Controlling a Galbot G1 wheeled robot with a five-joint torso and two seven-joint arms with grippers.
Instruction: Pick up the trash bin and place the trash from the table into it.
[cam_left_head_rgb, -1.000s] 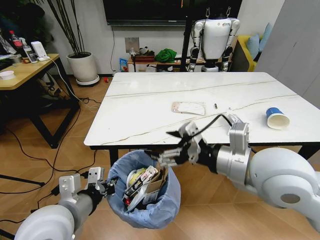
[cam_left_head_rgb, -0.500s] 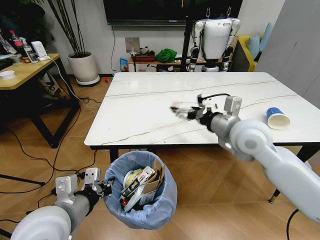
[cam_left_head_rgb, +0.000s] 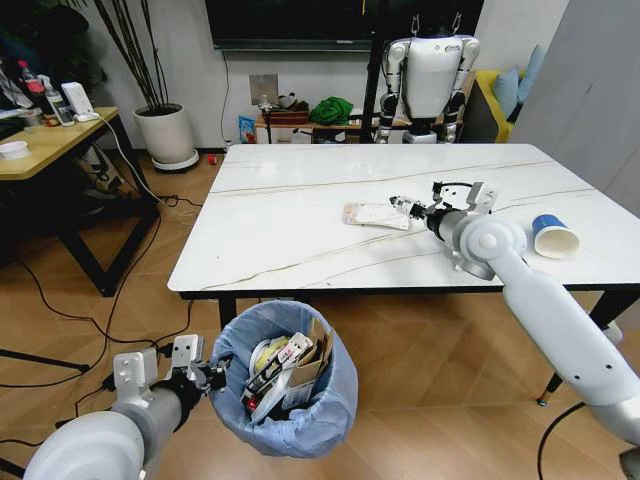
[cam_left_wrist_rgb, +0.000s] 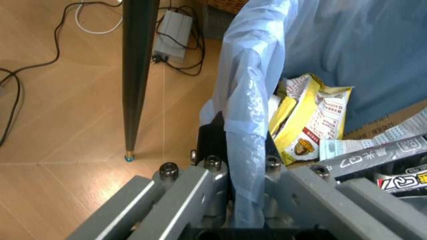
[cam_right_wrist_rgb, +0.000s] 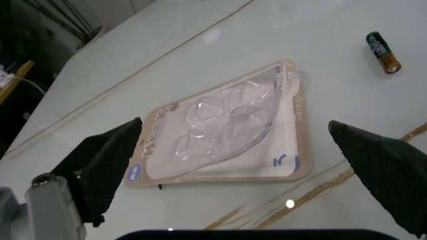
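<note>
The flat blister pack (cam_right_wrist_rgb: 223, 130) lies mid-desk (cam_left_head_rgb: 300, 200), and the right gripper (cam_left_head_rgb: 412, 209) hovers at its right edge with fingers (cam_right_wrist_rgb: 107, 165) spread wide; being so thin, it could slide away or slip a shallow pinch. Near left, below the desk edge, the left gripper (cam_left_head_rgb: 196, 375) has its fingers clamped on the trash bin (cam_left_head_rgb: 285, 385) liner, which could tear or pull free.

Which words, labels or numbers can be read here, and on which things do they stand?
None can be quoted with certainty.
Blister pack: brown letters and blue marks on its card, too blurred to read.
Yellow wrapper in the bin: small print, too blurred.
Black strip in the bin: white characters, too blurred.
Battery: label too small.
</note>
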